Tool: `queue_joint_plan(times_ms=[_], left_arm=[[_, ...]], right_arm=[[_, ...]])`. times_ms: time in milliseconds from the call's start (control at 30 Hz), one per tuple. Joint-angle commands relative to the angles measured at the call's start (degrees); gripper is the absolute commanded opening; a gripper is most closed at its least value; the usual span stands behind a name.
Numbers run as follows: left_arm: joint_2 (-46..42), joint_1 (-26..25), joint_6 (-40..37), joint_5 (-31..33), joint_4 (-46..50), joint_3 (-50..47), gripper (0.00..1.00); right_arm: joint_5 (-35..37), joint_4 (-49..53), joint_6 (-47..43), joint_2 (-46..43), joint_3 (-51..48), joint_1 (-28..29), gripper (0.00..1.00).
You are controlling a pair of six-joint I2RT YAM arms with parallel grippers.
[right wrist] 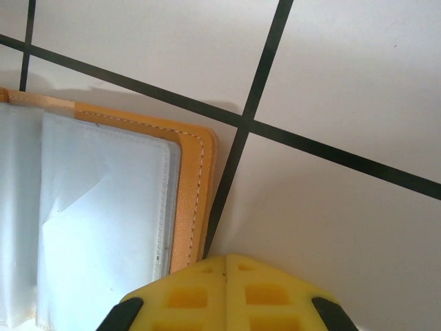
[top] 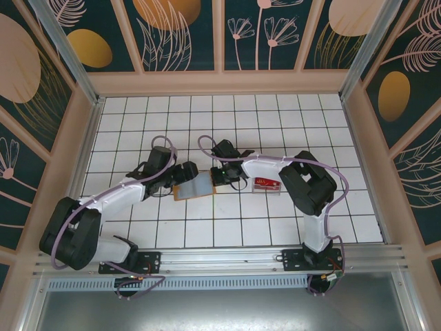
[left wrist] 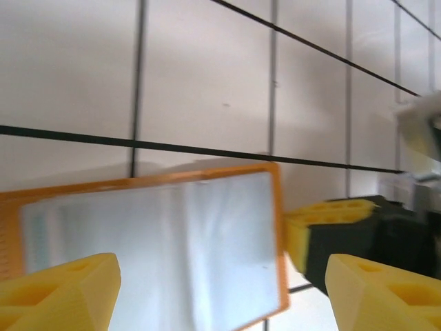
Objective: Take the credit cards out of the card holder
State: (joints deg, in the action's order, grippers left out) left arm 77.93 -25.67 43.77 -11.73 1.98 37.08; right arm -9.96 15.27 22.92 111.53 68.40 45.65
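Right end effector (right wrist: 226,265) (pads together) borders card holder (right wrist: 103,221); red-filled box (top: 266,183) nearby.

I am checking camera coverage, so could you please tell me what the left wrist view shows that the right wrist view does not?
Left wrist view: the left gripper, fingers wide apart, framing the open card holder, with the tip of the right gripper beside its edge. Right wrist view: that gripper's fingers shut together at the holder's stitched orange corner. Both: the holder's clear pocket and the gridded table.
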Motion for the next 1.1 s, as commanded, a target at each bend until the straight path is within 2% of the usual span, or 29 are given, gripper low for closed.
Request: queue_joint_plan(times_ms=[0,367,733,1067], left_arm=[[0.93,0.45,-0.24,2.8,3.42,-0.24,0.79],[4.97,0.52,-0.79,-0.13,2.68,-0.43,0.79],[5.64,0.45,-1.11,0.62,4.25,0.43,0.78],[8.33,0.45,0.42,-6.36,-2.05,-0.69,0.78]], right_arm=[[-1.07,0.17,0.73,2.9,0.6,1.64,0.0],[-1.21,0.2,0.95,2.86,0.65,1.72,0.0],[-1.21,0.45,0.77,2.99,0.86,1.8,0.0],[-1.13,0.4,0.9,3.08,0.88,1.9,0.0]])
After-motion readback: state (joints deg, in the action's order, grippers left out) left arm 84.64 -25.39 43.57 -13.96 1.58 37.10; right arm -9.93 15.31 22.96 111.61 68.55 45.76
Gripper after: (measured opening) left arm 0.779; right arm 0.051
